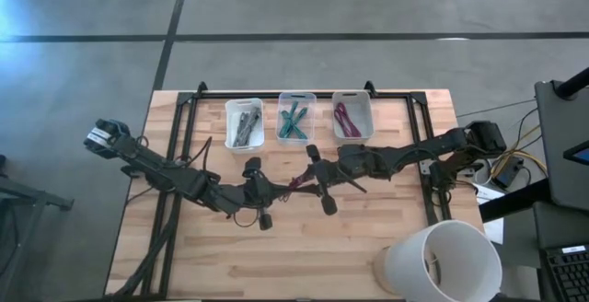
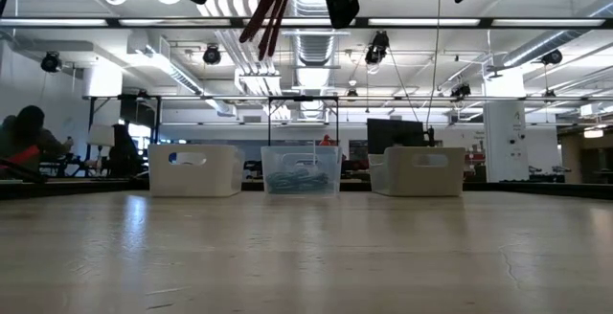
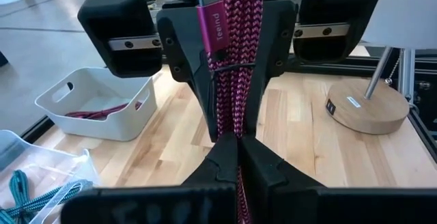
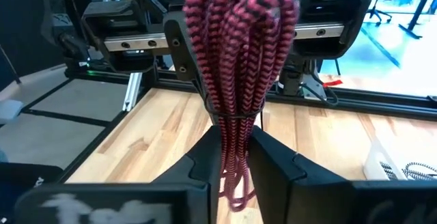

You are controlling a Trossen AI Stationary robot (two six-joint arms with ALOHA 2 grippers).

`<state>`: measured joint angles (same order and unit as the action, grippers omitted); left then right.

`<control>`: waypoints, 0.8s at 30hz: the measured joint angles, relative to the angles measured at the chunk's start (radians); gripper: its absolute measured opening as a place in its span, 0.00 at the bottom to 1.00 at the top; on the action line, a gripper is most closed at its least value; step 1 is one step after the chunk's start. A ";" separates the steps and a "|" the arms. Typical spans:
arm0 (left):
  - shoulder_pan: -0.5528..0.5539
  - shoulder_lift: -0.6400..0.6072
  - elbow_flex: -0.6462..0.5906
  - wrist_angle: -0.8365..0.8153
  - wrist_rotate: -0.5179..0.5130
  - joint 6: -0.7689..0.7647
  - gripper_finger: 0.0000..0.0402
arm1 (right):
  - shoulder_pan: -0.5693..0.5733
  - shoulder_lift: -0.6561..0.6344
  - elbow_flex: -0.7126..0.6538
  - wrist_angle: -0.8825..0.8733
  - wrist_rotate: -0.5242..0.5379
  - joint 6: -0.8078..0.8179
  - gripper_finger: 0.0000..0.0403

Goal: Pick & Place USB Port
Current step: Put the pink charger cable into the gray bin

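A magenta braided USB cable, coiled into a bundle (image 1: 299, 182) and bound by a thin tie (image 3: 232, 65), hangs in the air over the table's middle. Its pink plug (image 3: 212, 19) shows in the left wrist view and its looped end (image 4: 239, 39) in the right wrist view. My left gripper (image 1: 276, 190) comes from the table's left and my right gripper (image 1: 319, 180) from the right. They meet at the bundle, and both are shut on it. In the low view the strands (image 2: 270, 12) dangle well above the tabletop. My left gripper pinches the bundle's strands (image 3: 237, 145) between its two fingers, roughly level from the table's left. The bundle is lifted clear of the table, and a few strands run on below the fingers (image 3: 239, 197). My right gripper pinches the bundle just below the tie (image 4: 235, 132) between its two fingers, roughly level from the table's right. The looped end fans out past the fingers, and a short stretch of cable (image 4: 232, 186) hangs below them.
Three bins stand along the far edge: one with dark cables (image 1: 244, 123), one with teal cables (image 1: 295, 118), one with magenta cables (image 1: 352, 118). A white lampshade (image 1: 444, 261) on a wooden base (image 3: 369, 108) fills the near right corner. A black frame (image 1: 304, 93) borders the table.
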<state>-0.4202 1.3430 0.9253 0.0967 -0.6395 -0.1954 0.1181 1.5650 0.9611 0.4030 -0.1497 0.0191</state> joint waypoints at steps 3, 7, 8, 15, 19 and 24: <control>0.000 0.000 0.000 -0.001 0.000 -0.009 0.01 | 0.000 -0.001 0.000 -0.003 0.000 0.000 0.11; 0.000 0.000 0.000 -0.002 0.000 -0.012 0.01 | 0.000 -0.001 0.000 -0.004 -0.001 0.000 0.07; 0.000 0.000 0.000 -0.002 -0.001 -0.012 0.01 | 0.000 -0.001 0.000 -0.004 -0.001 0.000 0.07; 0.001 0.000 -0.017 0.003 -0.013 -0.013 0.01 | 0.002 -0.001 0.000 -0.015 0.045 0.000 0.06; 0.002 0.000 -0.032 0.009 -0.015 -0.032 0.04 | 0.002 0.000 0.000 -0.034 0.049 0.000 0.06; 0.009 0.000 -0.049 0.004 -0.022 -0.043 0.16 | 0.002 0.000 0.000 -0.068 0.048 0.004 0.06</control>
<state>-0.4115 1.3426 0.8764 0.1010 -0.6612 -0.2381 0.1204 1.5646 0.9611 0.3348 -0.1021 0.0231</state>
